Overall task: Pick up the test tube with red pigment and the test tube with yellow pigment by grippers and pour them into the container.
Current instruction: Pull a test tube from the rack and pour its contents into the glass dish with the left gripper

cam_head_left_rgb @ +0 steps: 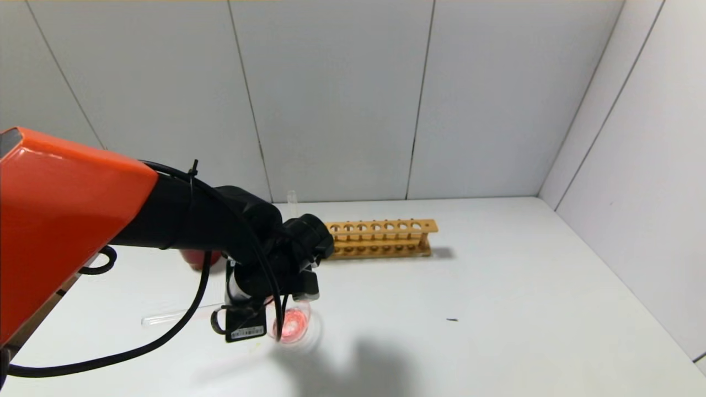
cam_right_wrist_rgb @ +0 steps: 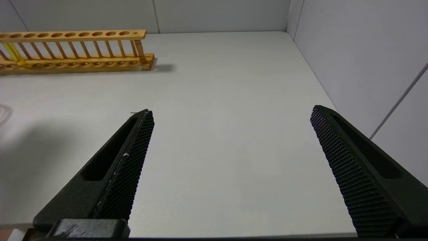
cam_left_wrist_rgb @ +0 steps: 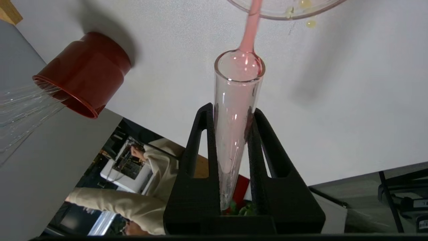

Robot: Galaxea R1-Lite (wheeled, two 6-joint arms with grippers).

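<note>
Here the fingers of the left gripper pinch the test tube with red pigment low on its body, mouth tipped down so a pink-red stream falls into the container on the worktop; the low grip apparently keeps the mouth clear for pouring. In the head view the container already holds red liquid. The right gripper hangs idle over bare worktop, fingers spread wide. The test tube with yellow pigment stands in the wooden rack, already poured from. A dark red cup stands nearby.
</note>
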